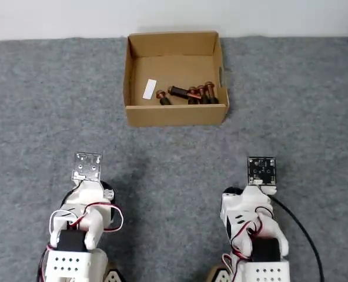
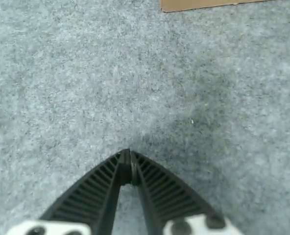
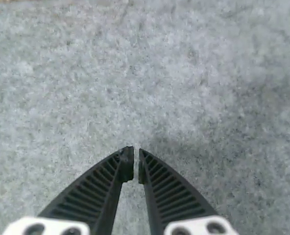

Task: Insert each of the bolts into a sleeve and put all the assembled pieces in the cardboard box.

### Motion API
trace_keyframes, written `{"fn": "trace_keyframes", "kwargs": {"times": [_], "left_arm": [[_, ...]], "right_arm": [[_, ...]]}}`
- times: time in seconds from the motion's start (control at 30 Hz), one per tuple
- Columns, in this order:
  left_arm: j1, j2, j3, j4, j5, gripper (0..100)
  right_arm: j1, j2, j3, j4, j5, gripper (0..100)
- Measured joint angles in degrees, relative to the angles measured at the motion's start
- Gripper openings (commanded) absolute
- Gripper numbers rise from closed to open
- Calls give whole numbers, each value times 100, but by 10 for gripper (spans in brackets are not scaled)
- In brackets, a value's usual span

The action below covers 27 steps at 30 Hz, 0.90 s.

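Observation:
The cardboard box point(image 1: 175, 114) stands at the far middle of the grey carpet. Inside it lie several copper-headed bolts in dark sleeves point(image 1: 191, 93), beside a small white slip point(image 1: 150, 89). Both arms rest at the near edge, well short of the box. My left gripper point(image 2: 126, 167) is shut with nothing between its ribbed black fingers, just above bare carpet. My right gripper point(image 3: 135, 164) is shut too, its tips almost touching, holding nothing. In the left wrist view a corner of the box point(image 2: 204, 4) shows far off.
Grey carpet point(image 1: 174, 164) lies between the arms and the box, with nothing on it. A black cable point(image 1: 306, 235) trails from the right arm toward the near right edge. A pale wall runs behind the box.

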Motion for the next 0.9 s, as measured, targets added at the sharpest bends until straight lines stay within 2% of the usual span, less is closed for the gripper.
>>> {"fn": "trace_keyframes", "kwargs": {"times": [0.27, 0.5, 0.9], "left_arm": [[9, 0, 0, 0, 0, 6], [9, 0, 0, 0, 0, 6], [9, 0, 0, 0, 0, 6]], "right_arm": [[-9, 0, 9, 53, 0, 9], [-9, 0, 9, 888, 0, 9], [-9, 0, 9, 1029, 0, 9]]}}
